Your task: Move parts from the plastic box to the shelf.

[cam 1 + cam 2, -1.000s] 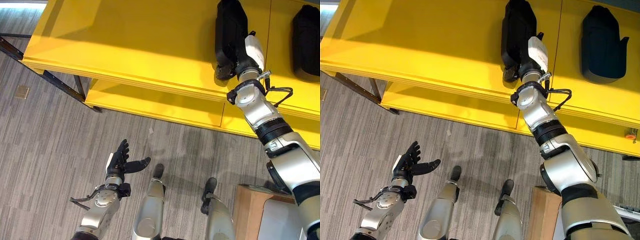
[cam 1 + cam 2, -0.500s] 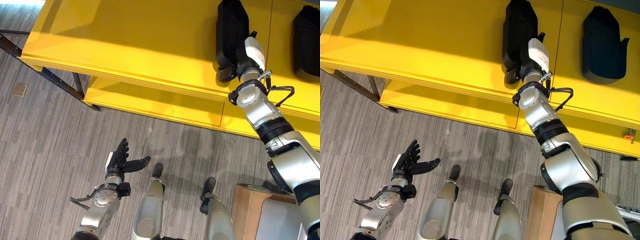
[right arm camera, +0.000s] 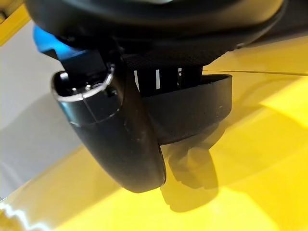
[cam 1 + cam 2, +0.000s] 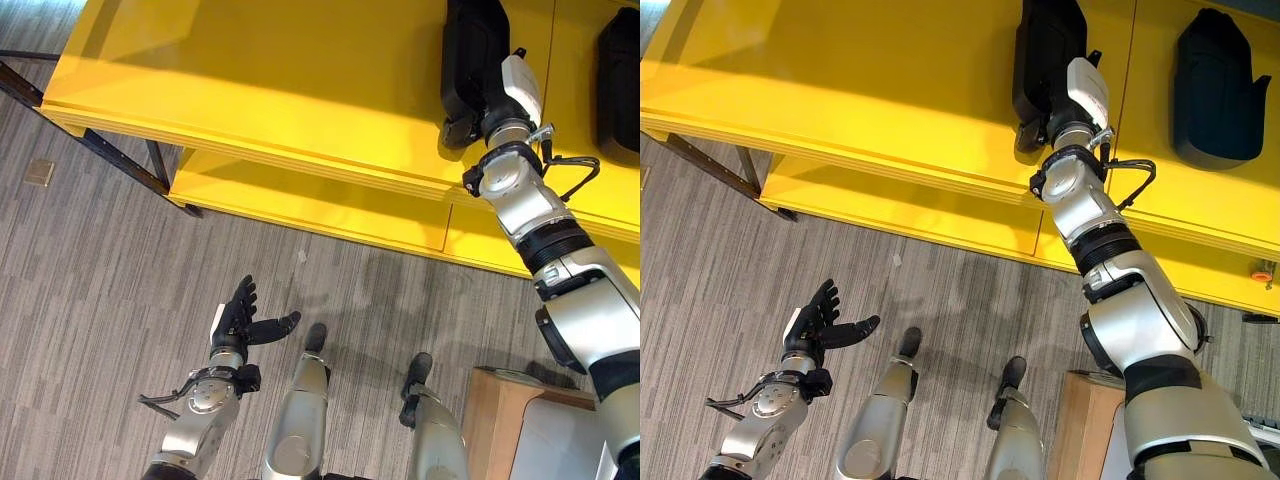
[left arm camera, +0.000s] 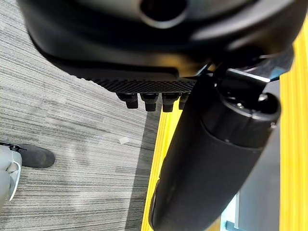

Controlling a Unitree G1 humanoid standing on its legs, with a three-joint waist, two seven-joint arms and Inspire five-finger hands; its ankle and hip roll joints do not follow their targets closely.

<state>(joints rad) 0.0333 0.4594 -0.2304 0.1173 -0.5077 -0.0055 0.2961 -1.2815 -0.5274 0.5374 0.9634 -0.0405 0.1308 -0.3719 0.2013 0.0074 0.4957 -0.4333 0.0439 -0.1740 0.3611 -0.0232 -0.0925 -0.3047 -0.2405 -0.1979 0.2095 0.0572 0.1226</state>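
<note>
R hand (image 4: 1080,100) up on yellow shelf (image 4: 860,90), thumb and fingers wrapped round black part (image 4: 1048,50) lying flat on shelf top. 2nd black part (image 4: 1223,85) further to its right. L hand (image 4: 812,325) low over floor, fingers straight, empty.

Right robot hand (image 4: 1070,110) outstretched, left robot hand (image 4: 238,322) low, fingers spread.

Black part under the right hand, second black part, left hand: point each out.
Held black part (image 4: 1045,40), right eye view, upper body.
Second black part (image 4: 1222,85), right eye view, middle.
Left hand (image 4: 233,322), left eye view, palm.
</note>
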